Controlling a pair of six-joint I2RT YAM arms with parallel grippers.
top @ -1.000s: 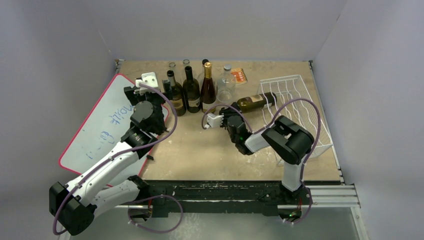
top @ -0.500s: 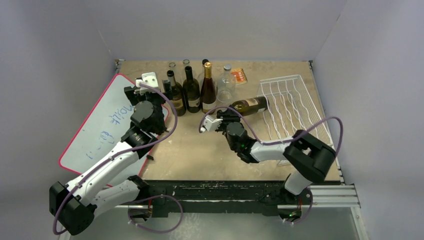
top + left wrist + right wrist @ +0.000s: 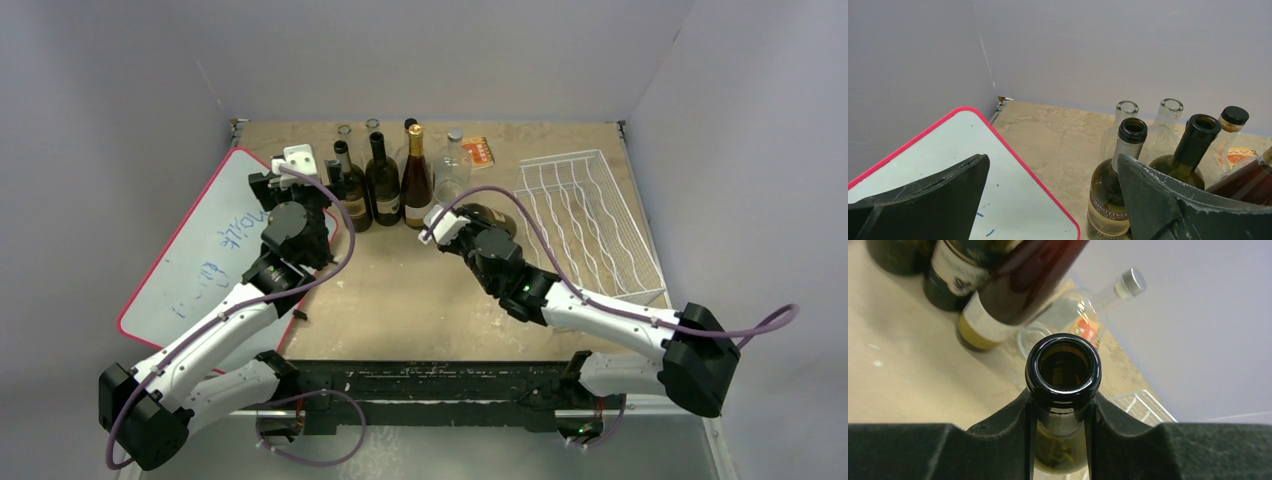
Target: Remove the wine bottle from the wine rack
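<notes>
Wine bottle (image 3: 493, 217) is held up just left of the white wine rack (image 3: 592, 222) and clear of its wire cradles, to the right of the row of standing bottles (image 3: 384, 186) at the far side of the table. The right gripper (image 3: 1061, 409) is clamped on its neck just below the open mouth. The left gripper (image 3: 1050, 172) hangs with its jaws spread wide and empty, over the edge of the red-edged whiteboard (image 3: 195, 262).
</notes>
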